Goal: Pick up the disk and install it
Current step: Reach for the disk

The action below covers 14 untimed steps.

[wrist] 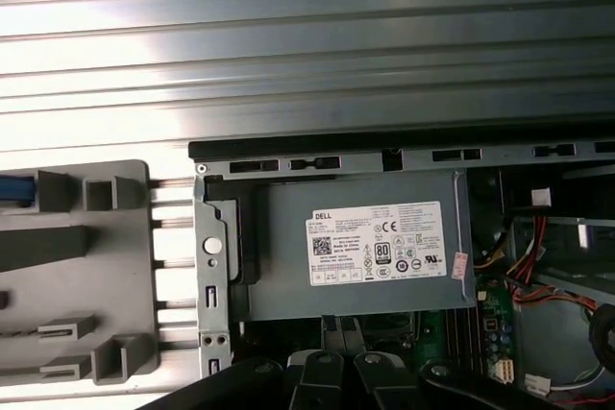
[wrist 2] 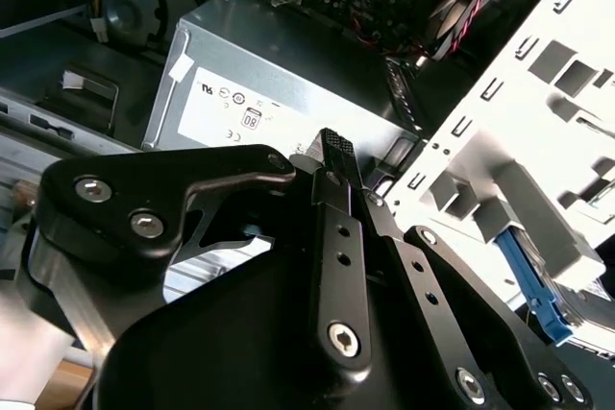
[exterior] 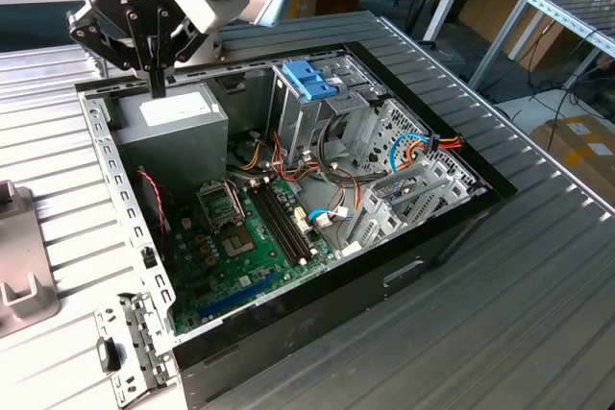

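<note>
Exterior view, gripper (exterior: pixel 157 84) above case (exterior: pixel 317 328), ribbed table (exterior: pixel 538 333)

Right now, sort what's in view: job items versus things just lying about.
Job: gripper over the power supply; metal cage with blue latch; blue piece in the grey holder, possibly the disk's rail.
Lying about: power supply, motherboard, coloured cables.

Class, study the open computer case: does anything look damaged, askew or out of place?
Nothing looks damaged or spilled. Coloured cables loop loosely inside the open computer case, untidy but intact. The pincer hangs shut above the power supply.
</note>
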### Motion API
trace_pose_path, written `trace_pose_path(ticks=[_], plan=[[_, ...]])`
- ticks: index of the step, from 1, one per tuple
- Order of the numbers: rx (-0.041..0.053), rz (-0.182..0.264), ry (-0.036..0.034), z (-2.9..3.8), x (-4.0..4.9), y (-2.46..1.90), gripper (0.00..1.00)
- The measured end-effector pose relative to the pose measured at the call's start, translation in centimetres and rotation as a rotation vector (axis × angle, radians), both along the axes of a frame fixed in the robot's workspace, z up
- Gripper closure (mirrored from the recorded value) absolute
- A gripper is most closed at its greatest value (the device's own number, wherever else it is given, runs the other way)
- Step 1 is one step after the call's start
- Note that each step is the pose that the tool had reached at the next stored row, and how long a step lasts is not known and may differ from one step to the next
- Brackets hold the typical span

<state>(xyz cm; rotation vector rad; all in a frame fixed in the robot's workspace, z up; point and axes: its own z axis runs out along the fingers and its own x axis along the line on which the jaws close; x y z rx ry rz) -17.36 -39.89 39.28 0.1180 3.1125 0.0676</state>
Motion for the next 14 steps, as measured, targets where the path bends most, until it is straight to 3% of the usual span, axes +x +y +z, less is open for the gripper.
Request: trace_pose_path(ticks=[14], plan=[[0.0000, 0.000, 0.0000, 0.00, -0.84, 0.00, 0.90]])
